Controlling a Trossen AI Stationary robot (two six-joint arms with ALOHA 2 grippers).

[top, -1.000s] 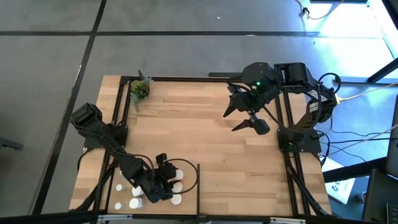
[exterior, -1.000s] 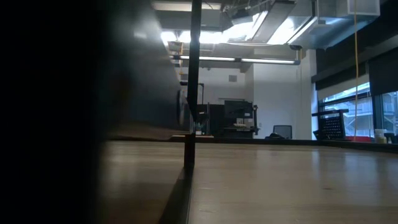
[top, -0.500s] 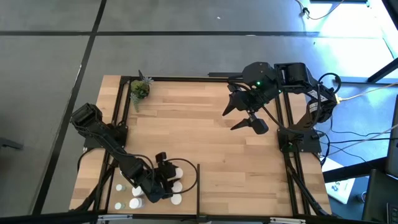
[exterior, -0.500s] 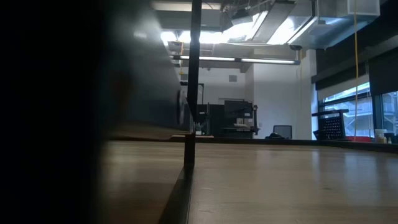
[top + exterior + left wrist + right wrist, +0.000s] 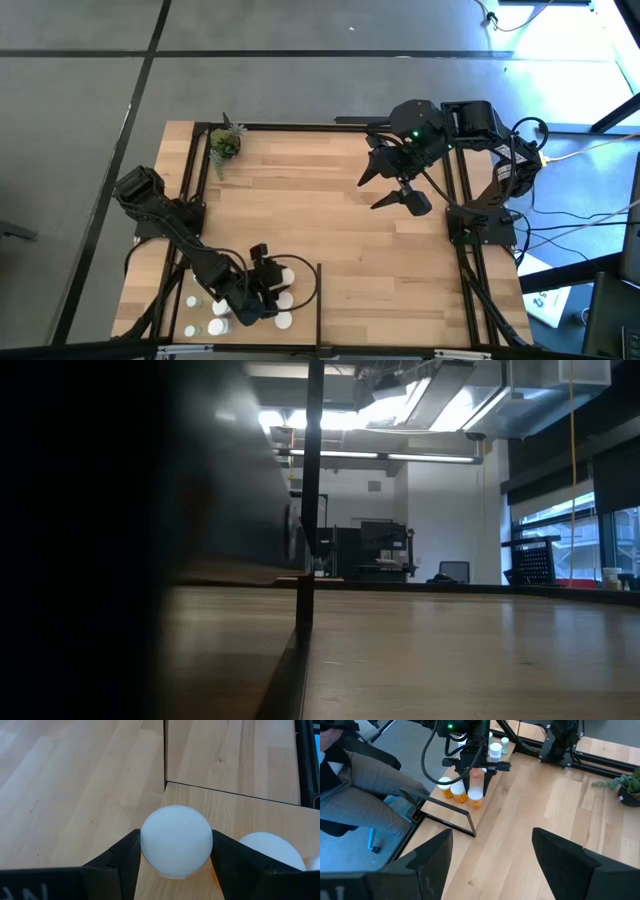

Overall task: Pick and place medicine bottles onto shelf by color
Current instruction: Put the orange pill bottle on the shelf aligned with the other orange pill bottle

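Observation:
My left gripper point(image 5: 272, 290) is at the shelf's near left corner, pointing down, shut on an orange medicine bottle with a white cap point(image 5: 176, 841). In the right wrist view this bottle point(image 5: 476, 799) ends a row with two more orange bottles point(image 5: 452, 790). Another white cap point(image 5: 270, 851) stands right beside it. Further white-capped bottles point(image 5: 203, 315) stand left of the gripper. The thin black divider strip point(image 5: 318, 300) is just to its right. My right gripper point(image 5: 368, 197) hangs open and empty over the light-wood shelf point(image 5: 330, 230), far right. My left gripper pinches the bottle's white cap point(image 5: 150, 845) between its two fingers, one on each side. The fingers point(image 5: 465, 784) come from above, pointing down. The bottle stands upright below them; its base looks to be on the wood, though I cannot tell for sure.
A small green potted plant point(image 5: 224, 143) stands in the far left corner. Black metal bars point(image 5: 460, 260) frame the wood. A person's grey-clad leg point(image 5: 370, 780) shows beyond the table's near edge. The middle of the planks point(image 5: 340, 260) is bare wood.

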